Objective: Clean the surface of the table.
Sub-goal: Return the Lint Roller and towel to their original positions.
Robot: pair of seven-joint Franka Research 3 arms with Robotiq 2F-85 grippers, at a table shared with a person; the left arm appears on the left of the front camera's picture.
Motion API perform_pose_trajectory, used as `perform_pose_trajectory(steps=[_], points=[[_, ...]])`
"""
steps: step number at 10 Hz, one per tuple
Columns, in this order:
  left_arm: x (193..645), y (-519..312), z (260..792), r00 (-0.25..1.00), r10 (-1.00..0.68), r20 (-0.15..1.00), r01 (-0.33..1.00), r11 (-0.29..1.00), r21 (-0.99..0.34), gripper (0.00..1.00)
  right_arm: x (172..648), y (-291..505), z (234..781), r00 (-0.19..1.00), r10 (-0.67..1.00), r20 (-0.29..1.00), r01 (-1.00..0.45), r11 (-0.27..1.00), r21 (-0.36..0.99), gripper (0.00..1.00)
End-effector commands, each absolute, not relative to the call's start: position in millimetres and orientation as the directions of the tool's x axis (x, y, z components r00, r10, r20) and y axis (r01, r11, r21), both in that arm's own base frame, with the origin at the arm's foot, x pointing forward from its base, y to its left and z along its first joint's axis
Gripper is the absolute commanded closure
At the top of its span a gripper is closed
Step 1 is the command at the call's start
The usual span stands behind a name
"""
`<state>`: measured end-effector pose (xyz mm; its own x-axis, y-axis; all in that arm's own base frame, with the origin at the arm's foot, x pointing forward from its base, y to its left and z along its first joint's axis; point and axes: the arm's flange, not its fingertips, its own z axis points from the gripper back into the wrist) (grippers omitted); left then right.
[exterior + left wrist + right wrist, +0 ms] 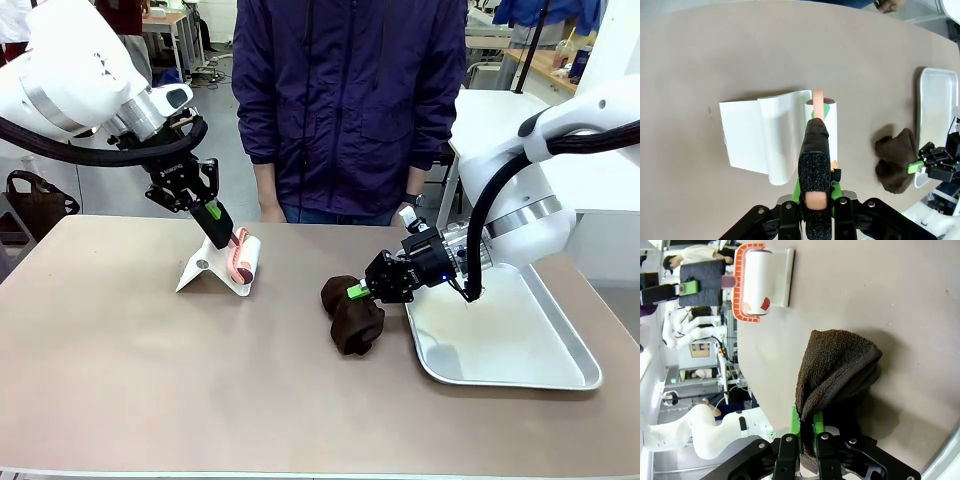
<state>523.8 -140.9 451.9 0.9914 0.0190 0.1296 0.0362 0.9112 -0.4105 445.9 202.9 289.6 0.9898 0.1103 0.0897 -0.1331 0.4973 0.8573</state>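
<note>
The taupe table (150,390) carries a lint roller (243,258) with a pinkish handle, resting in a white folded stand (203,268). My left gripper (212,214) is shut on the roller's handle from above; in the left wrist view the gripper (816,131) pinches the peach handle (818,95) over the white roll (833,125). My right gripper (358,291) is shut on a dark brown cloth (353,318) bunched on the table. The right wrist view shows that gripper (806,422) clamping a fold of the cloth (837,367), with the roller (760,282) beyond.
A shiny metal tray (520,375) lies at the right, just behind the right gripper. A person in a dark jacket (350,100) stands at the far edge. The table (740,50) is bare in front and to the left.
</note>
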Motion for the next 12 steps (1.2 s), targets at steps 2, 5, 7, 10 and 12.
perform_pose_trajectory(steps=[2,5,7,10,12], points=[[519,-146,445,0.989,0.028,0.143,0.029,0.924,-0.380,0.78,443,203,293,0.989,0.113,0.100,-0.143,0.496,0.856,0.89],[520,-141,438,0.987,0.029,0.160,0.036,0.921,-0.388,0.78,443,203,293,0.989,0.113,0.100,-0.143,0.496,0.856,0.89],[518,-140,434,0.986,0.029,0.162,0.036,0.924,-0.381,0.78,443,203,293,0.989,0.113,0.100,-0.143,0.496,0.856,0.89],[517,-140,428,0.986,0.044,0.161,0.022,0.920,-0.390,0.78,443,203,293,0.989,0.113,0.100,-0.143,0.496,0.856,0.89],[517,-140,425,0.984,0.045,0.174,0.025,0.925,-0.380,0.78,443,203,293,0.989,0.113,0.100,-0.143,0.496,0.856,0.89]])
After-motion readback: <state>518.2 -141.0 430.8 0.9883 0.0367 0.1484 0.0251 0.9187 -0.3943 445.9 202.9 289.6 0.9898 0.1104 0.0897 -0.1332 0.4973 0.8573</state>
